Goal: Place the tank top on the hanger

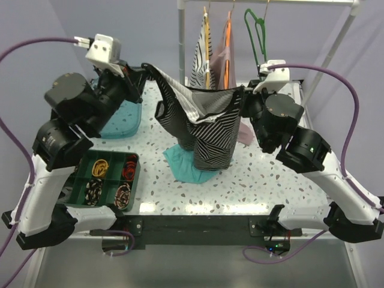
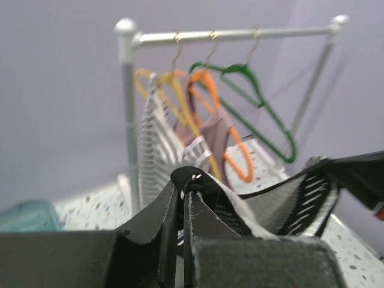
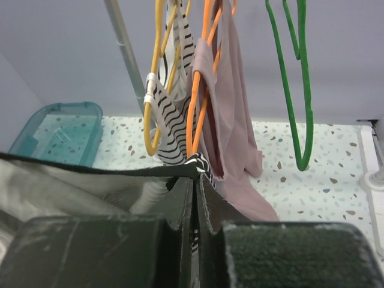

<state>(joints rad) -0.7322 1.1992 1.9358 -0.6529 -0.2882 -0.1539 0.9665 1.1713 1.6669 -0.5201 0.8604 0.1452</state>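
Over the speckled table (image 1: 264,180), left gripper (image 1: 143,71) and right gripper (image 1: 245,90) each pinch the tank top (image 1: 210,129), spreading it open, likely to admit the far hanger (image 1: 257,33).

We see the tank top (image 1: 207,129) lifted above the middle of the tabletop (image 1: 276,180), stretched between 2 grippers: the left gripper (image 1: 139,72) pinches 1 upper corner, the right gripper (image 1: 247,93) the other. Its lower part hangs down onto a teal cloth (image 1: 187,169). At the far edge, the green hanger (image 1: 257,33) hangs on the rack (image 1: 181,42), right of an orange hanger (image 1: 227,42) and a yellow hanger (image 1: 207,45). A teal bin (image 1: 129,123) sits by the left edge, a green tray (image 1: 137,171) at the near-left corner.
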